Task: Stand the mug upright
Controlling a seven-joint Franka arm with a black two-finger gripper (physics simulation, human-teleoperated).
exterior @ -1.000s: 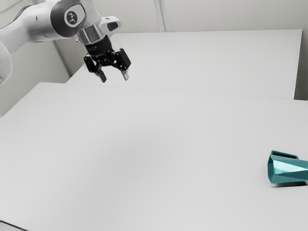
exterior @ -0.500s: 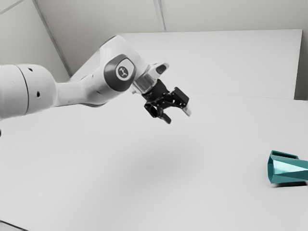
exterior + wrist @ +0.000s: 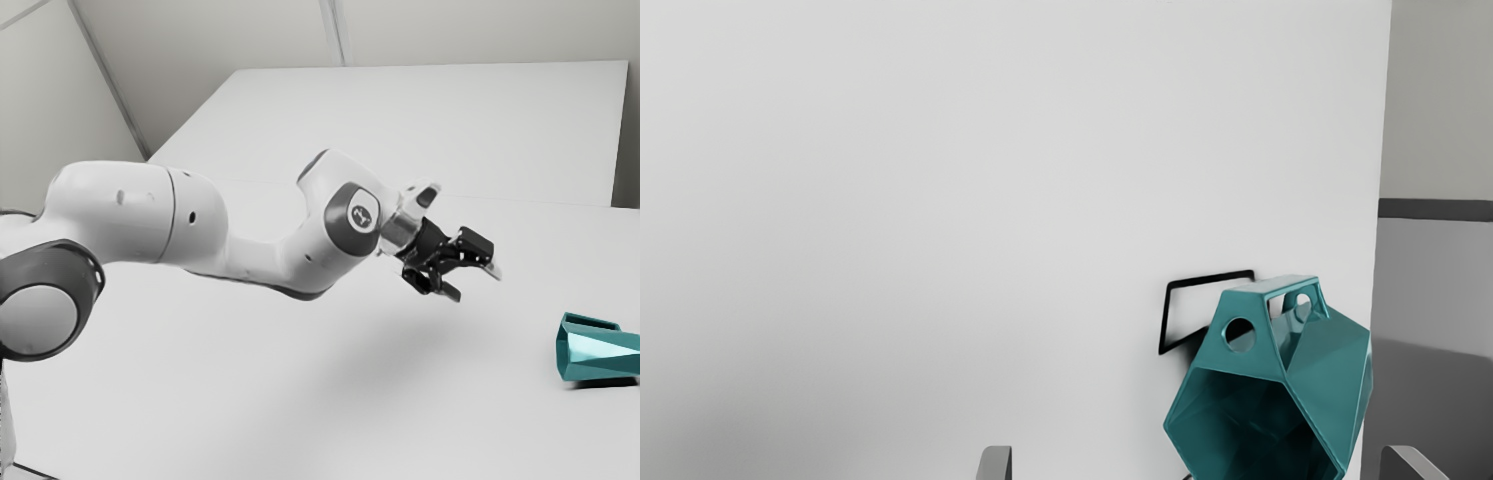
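Sideways, a teal mug (image 3: pixel 1326 360) on a white table (image 3: pixel 906 200), interior darkly shaded, jaws spread apart.

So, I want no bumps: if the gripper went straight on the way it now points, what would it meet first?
Probably the teal mug, at its open end: the gripper slants down toward it in the exterior view. Depth is unclear, so the table could come first.

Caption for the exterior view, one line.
Open gripper above the table, short of a teal mug lying on its side.
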